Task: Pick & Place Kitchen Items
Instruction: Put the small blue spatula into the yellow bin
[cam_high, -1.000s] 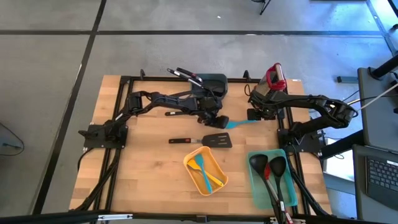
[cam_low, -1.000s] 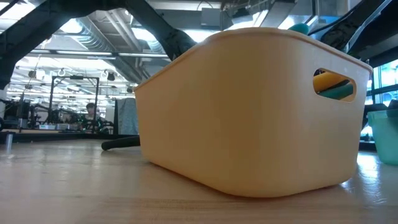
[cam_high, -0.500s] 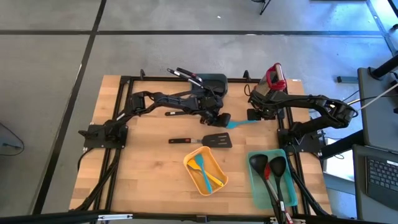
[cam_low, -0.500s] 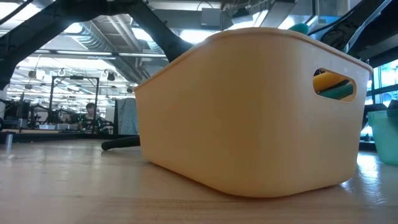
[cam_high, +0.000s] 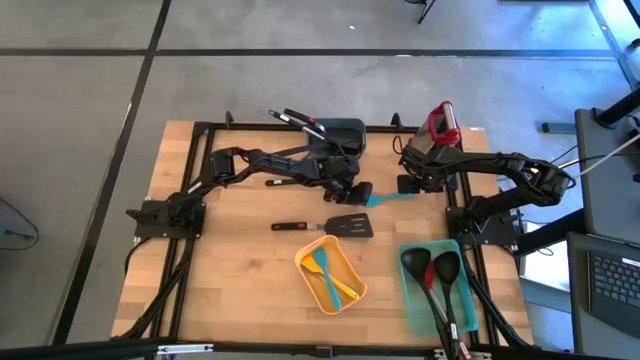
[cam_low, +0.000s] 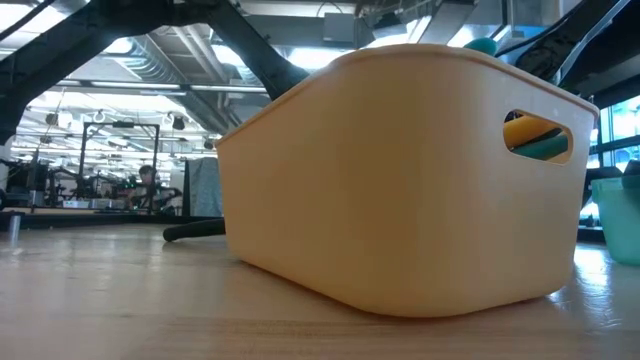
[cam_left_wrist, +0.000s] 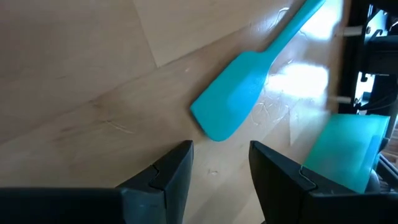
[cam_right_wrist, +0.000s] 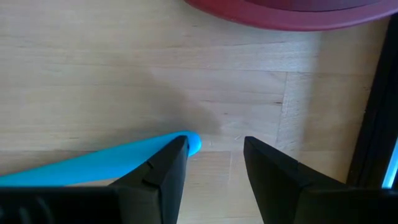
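Two pincers flank one teal spatula (cam_high: 388, 197) lying flat on the bench (cam_high: 240, 290). Left pincer (cam_left_wrist: 221, 171) released, empty, just short of the blade. Right pincer (cam_right_wrist: 214, 163) released, empty, at the handle tip. Black turner (cam_high: 330, 226) lies nearby; yellow bin (cam_high: 331, 273) holds spatulas.

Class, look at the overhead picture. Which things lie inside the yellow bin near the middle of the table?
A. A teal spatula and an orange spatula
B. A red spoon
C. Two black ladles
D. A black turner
A: in the high view the yellow bin holds a teal spatula and an orange spatula; the black turner lies on the table outside it.
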